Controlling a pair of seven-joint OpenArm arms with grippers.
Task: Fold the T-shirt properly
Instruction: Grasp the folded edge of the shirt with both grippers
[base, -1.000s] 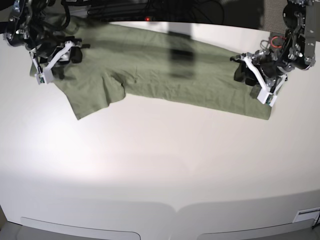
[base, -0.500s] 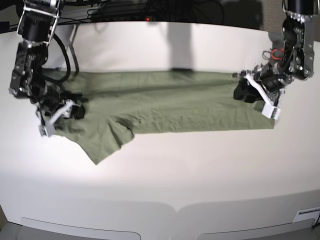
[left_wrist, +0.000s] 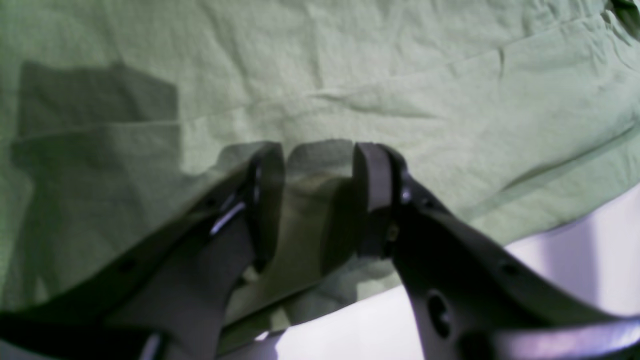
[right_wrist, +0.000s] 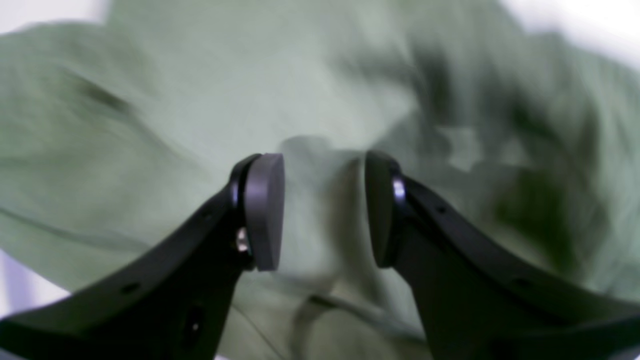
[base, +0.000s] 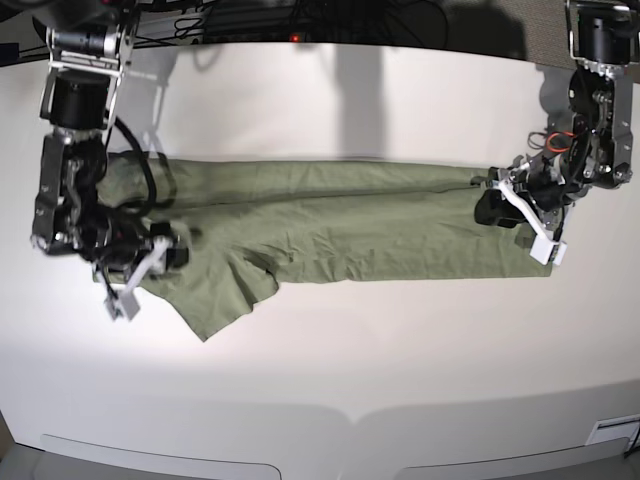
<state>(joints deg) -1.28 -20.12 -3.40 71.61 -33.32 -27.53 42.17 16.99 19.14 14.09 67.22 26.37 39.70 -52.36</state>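
We noted a plain sage-green T-shirt (base: 340, 225), a white table (base: 330, 360), and black gripper fingers (right_wrist: 262, 210).

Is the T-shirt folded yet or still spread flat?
Folded once lengthwise: the T-shirt lies as a long narrow band, one sleeve sticking out.

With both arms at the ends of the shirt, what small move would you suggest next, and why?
Probably move the right gripper to the sleeve sticking out and grasp it. Each set of fingers is part open and empty, and the T-shirt looks stretched out flat across the surface.
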